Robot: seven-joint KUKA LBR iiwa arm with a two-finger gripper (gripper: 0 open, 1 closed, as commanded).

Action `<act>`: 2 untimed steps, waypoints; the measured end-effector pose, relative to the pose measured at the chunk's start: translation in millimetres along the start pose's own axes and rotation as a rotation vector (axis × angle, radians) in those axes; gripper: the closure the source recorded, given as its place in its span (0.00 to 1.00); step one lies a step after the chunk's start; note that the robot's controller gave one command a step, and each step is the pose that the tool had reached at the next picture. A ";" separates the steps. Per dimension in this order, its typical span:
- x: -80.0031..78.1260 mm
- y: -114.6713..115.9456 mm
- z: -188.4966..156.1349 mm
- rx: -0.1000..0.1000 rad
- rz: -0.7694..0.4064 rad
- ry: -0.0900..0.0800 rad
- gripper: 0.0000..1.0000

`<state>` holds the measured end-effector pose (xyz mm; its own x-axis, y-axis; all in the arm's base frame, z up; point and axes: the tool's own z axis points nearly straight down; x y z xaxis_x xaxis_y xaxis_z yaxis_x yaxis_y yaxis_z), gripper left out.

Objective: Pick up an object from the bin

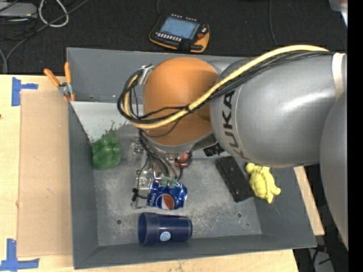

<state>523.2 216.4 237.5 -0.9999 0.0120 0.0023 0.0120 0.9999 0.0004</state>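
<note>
— What is the pincer (148,184) at?
— A crushed blue can (169,197) with a red-and-white logo. It lies mid-bin (91,220), just beside the tip and above a blue cup (164,229) on its side.
— Gripped?
— Can't tell, nor how far the pincer is open.

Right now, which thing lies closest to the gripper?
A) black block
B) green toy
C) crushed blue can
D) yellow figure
C: the crushed blue can lies right at the gripper, while the other three lie well off to its sides.
</note>
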 end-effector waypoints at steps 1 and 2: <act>0.0 0.0 0.0 0.000 0.000 0.000 0.00; -45.1 -10.4 6.7 -0.001 -0.346 -0.003 0.00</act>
<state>568.2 205.4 230.7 -0.9446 -0.3282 -0.0014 -0.3282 0.9446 0.0013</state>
